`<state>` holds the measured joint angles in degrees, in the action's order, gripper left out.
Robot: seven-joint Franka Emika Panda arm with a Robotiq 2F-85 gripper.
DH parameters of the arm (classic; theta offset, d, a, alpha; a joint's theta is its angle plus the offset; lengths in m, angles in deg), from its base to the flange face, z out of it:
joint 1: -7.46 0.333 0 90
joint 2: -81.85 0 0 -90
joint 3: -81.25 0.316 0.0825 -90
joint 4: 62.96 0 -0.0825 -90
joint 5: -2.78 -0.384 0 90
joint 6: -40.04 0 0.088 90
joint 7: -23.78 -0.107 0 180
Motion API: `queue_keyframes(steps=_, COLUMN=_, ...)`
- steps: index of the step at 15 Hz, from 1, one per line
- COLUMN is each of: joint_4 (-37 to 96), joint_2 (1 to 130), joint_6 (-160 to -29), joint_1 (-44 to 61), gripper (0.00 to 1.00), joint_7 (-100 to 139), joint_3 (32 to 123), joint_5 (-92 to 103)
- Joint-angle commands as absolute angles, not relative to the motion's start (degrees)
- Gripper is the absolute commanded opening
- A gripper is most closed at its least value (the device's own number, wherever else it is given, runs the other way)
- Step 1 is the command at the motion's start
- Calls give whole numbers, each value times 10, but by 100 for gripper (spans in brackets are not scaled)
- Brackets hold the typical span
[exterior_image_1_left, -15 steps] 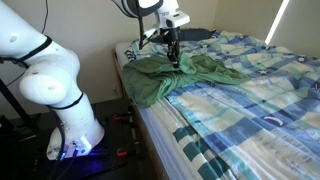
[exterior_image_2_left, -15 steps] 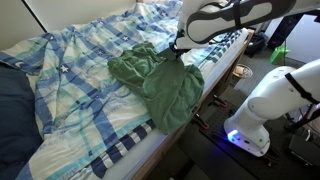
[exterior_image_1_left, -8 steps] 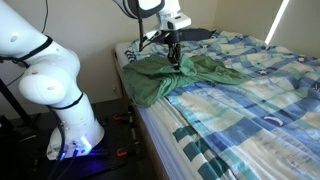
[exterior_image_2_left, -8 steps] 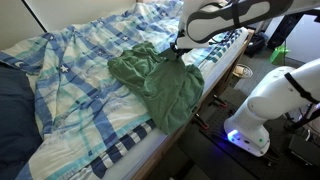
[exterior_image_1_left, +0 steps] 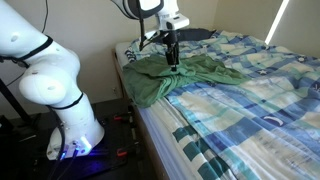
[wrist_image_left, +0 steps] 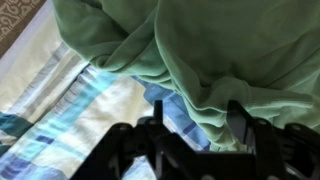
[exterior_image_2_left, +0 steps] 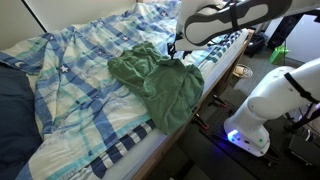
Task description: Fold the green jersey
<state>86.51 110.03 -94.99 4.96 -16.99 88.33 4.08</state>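
A dark blue pillow [exterior_image_2_left: 12, 118] lies beside the blue-white-green checked bedspread [exterior_image_2_left: 75, 85].

An exterior view stands beside the arm's base [exterior_image_1_left: 72, 128], facing along the checked bedspread [exterior_image_1_left: 250, 95]; the green jersey [exterior_image_1_left: 178, 78] lies at 12 o'clock. An exterior view from the pillow [exterior_image_2_left: 12, 115] end faces that base at 4 o'clock. The wrist view hangs close above the jersey, which all share.

The green jersey [exterior_image_2_left: 160, 85] is laid on the bedspread [exterior_image_2_left: 70, 95] along the bed's edge nearest the robot base [exterior_image_2_left: 250, 125], with one part draped over that edge. The pillow [exterior_image_2_left: 10, 125] is placed toward the opposite edge.
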Motion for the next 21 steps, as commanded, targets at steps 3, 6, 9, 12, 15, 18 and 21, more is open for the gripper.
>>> queue_keyframes(steps=3, joint_4=861, joint_2=1138, joint_6=-910, joint_1=58, gripper=100, joint_7=-178, joint_3=920, joint_5=36)
queue_keyframes(steps=6, joint_4=858, joint_2=1153, joint_6=-891, joint_1=71, gripper=100, joint_7=-181, joint_3=940, joint_5=35)
queue_keyframes(steps=9, joint_4=848, joint_2=1152, joint_6=-867, joint_1=91, gripper=100, joint_7=-170, joint_3=952, joint_5=24)
queue_keyframes(steps=12, joint_4=855, joint_2=1149, joint_6=-879, joint_1=94, gripper=100, joint_7=-170, joint_3=953, joint_5=28)
queue_keyframes(steps=15, joint_4=853, joint_2=1149, joint_6=-875, joint_1=98, gripper=100, joint_7=-170, joint_3=954, joint_5=26)
queue_keyframes(steps=18, joint_4=853, joint_2=1149, joint_6=-875, joint_1=98, gripper=100, joint_7=-170, joint_3=954, joint_5=26)
queue_keyframes(steps=21, joint_4=853, joint_2=1149, joint_6=-875, joint_1=98, gripper=100, joint_7=-170, joint_3=954, joint_5=26)
